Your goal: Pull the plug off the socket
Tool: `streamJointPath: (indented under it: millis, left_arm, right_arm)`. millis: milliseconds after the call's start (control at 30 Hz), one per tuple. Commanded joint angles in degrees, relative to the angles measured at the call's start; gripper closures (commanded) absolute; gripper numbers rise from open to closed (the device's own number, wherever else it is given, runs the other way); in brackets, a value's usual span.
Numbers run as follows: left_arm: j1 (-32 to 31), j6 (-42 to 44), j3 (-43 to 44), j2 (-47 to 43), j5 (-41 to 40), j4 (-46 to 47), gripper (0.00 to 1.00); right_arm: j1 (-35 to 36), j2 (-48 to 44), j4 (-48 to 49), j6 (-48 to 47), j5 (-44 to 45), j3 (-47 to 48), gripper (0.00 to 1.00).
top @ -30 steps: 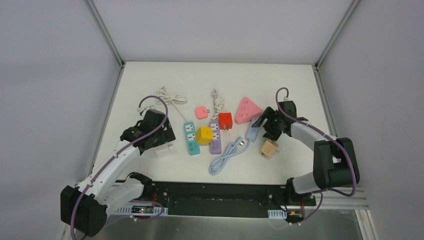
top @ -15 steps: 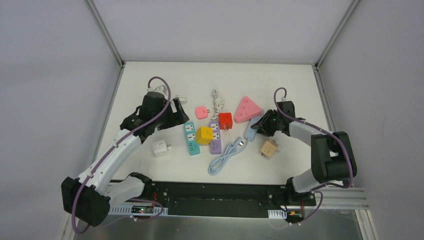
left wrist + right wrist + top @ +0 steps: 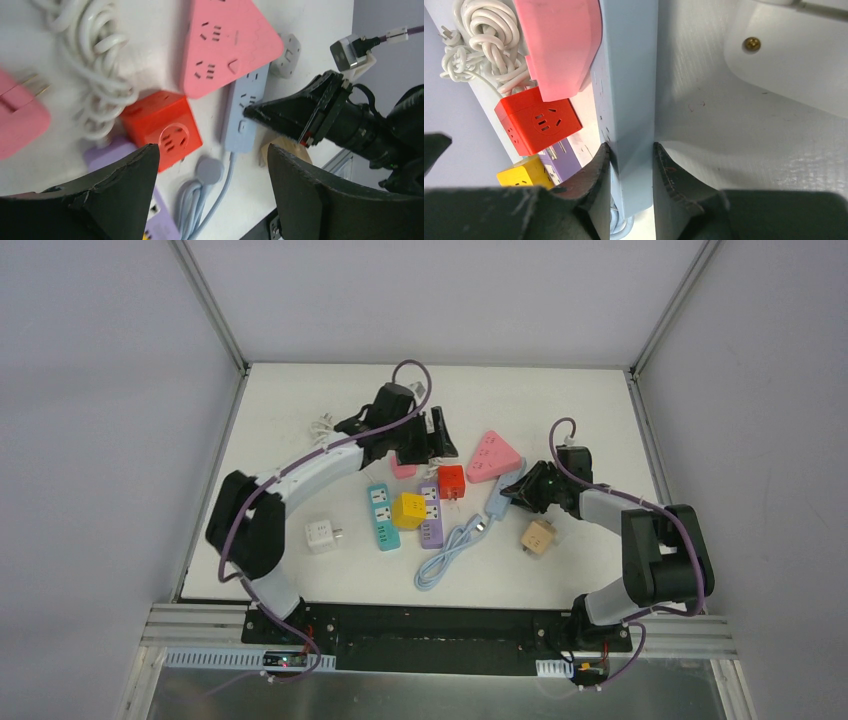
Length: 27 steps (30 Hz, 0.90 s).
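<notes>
Light-blue cord (image 3: 447, 552), coiled nearest the arm bases, leads up to the light-blue power strip (image 3: 500, 502). The strip is tilted up on one long edge at 3 o'clock of the cluster, outlets up, with its long axis running from 7 to 1 o'clock and the cord at the 7 o'clock end.

The right gripper (image 3: 630, 155) is clamped on this strip, one finger pressed to each side. A beige cube adapter (image 3: 538, 538) lies apart at the strip's 4 o'clock, and a white cube adapter (image 3: 322, 536) sits alone at the cluster's 9 o'clock.

Mid-table, a teal strip (image 3: 381, 517) and a purple strip (image 3: 432, 525) lie parallel, both pointing toward 12 o'clock. A yellow cube adapter (image 3: 408, 510) sits between them, touching both.

A red cube adapter (image 3: 451, 481) touches the purple strip's far end; whether its pins are seated cannot be told. The left gripper (image 3: 214, 150) hovers above it with its jaws spread wide, holding nothing.

Farther back, a pink triangular socket block (image 3: 493, 458) presses against the light-blue strip's far end. A small pink plug (image 3: 403, 469) is partly hidden under the left gripper.

Farthest on the white table (image 3: 560, 400) are two bundled white cords, one at 11 o'clock (image 3: 322, 424) and one beside the red cube adapter (image 3: 100, 75).

Count: three bar strips, one triangular block, four cube adapters, one small pink plug, one small whitish plug, two white cords.
</notes>
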Motion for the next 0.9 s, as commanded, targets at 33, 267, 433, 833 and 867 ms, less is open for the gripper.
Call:
streamJointPath:
  millis: [33, 267, 433, 833, 867]
  left_arm:
    - [-4.33, -0.78, 9.69, 9.68, 0.3, 5.43, 0.2]
    - [-5.95, -6.71, 16.49, 17.97, -2.19, 5.96, 0.2]
    - [-5.95, -9.94, 21.23, 21.14, -2.36, 1.9, 0.19]
    - [-4.9, -17.68, 22.37, 23.67, -0.75, -1.26, 0.17]
    - [-4.82, -18.18, 22.32, 23.76, -0.74, -1.22, 0.17]
  right_arm:
    - [-1.62, -1.75, -4.02, -2.51, 1.5, -3.21, 1.0]
    - [-4.05, -8.02, -0.75, -1.95, -2.15, -6.52, 1.0]
    - [-5.24, -12.15, 3.88, 0.11, -5.99, -8.02, 1.0]
    - [-7.71, -16.14, 11.7, 6.01, -13.67, -9.35, 1.0]
    - [-7.85, -16.25, 12.16, 6.34, -14.06, -9.67, 1.0]
